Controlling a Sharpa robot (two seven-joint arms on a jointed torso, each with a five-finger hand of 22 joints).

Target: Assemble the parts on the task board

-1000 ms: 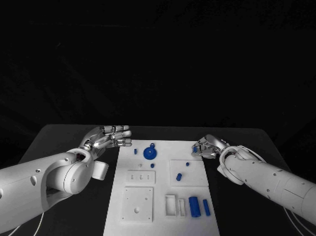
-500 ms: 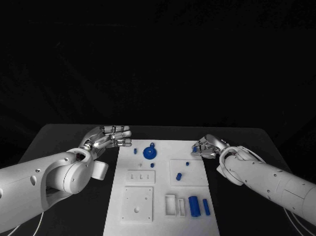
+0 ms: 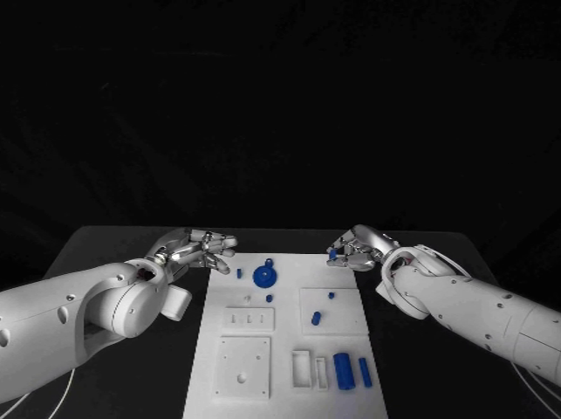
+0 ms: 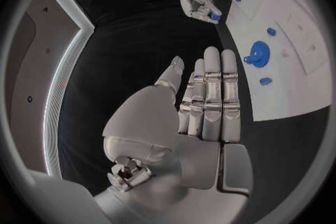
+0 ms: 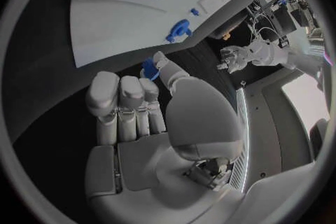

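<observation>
Nearest me, at the close end of the task board, a thick blue cylinder lay beside a thinner blue rod, both next to a pair of white slotted blocks. Left of those sat a square white plate with a small hole in it.

Moving up the board, a short blue peg stood on a raised white square, with a smaller blue stud just beyond it. Across from them, a tiny blue piece sat above a white panel with slots.

Further on, the round blue disc with a knob lay flat near the far end, a small blue pin just to its left.

At the far corners, my hands. My left hand hovered off the board's left edge, over the black table, holding nothing, fingers straight and side by side (the left wrist view made that plain). My right hand hung at the far right corner, fingers curled, pinching a small blue part between thumb and fingertip.
</observation>
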